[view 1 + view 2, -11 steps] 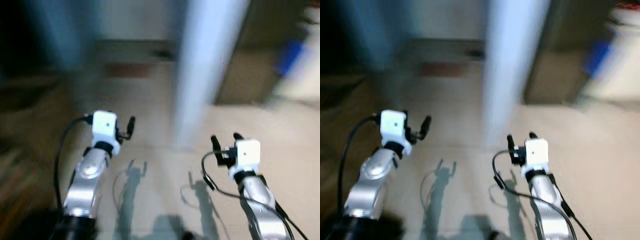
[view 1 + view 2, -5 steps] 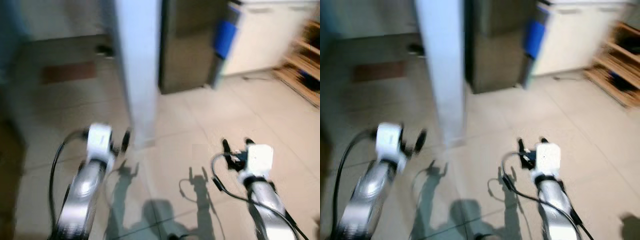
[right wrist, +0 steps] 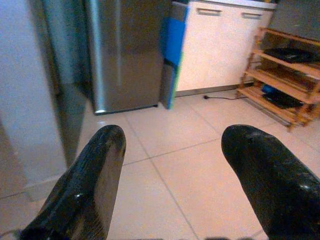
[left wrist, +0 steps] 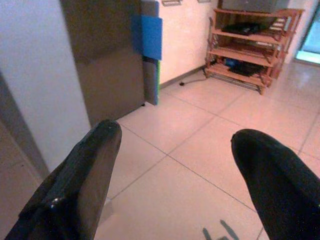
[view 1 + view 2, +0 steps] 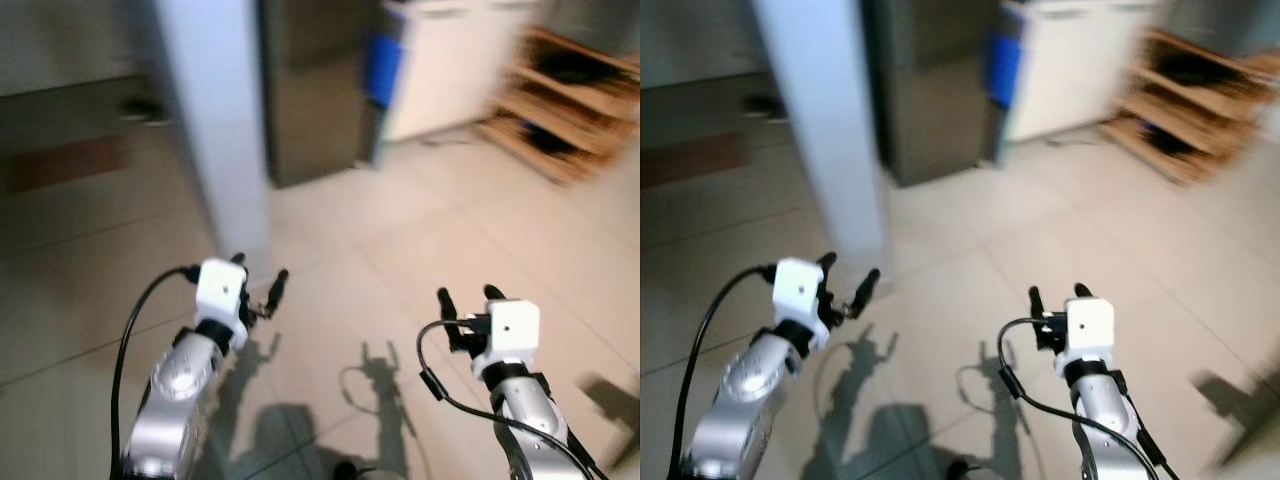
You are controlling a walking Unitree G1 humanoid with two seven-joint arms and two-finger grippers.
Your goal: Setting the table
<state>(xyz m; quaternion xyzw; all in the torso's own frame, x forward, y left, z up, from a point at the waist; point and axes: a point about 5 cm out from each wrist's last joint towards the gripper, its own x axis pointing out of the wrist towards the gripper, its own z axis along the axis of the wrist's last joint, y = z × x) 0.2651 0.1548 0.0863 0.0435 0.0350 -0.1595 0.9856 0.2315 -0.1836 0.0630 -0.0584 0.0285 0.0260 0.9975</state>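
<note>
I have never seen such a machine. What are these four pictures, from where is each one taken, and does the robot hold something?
This is a walking humanoid robot with two silver arms. Two pictures come from cameras in its head, looking down and forward, a little blurred. There you see the left gripper and the right gripper, each with two black fingers, above a tiled floor.

The other two pictures come from a camera on each wrist, looking along that gripper's own fingers, which appear as big dark shapes. Both grippers are open and hold nothing.

Ahead stand a pale pillar, a steel fridge, a blue panel leaning beside a white cabinet, and a wooden shelf rack. I see no table or dishes.
</note>
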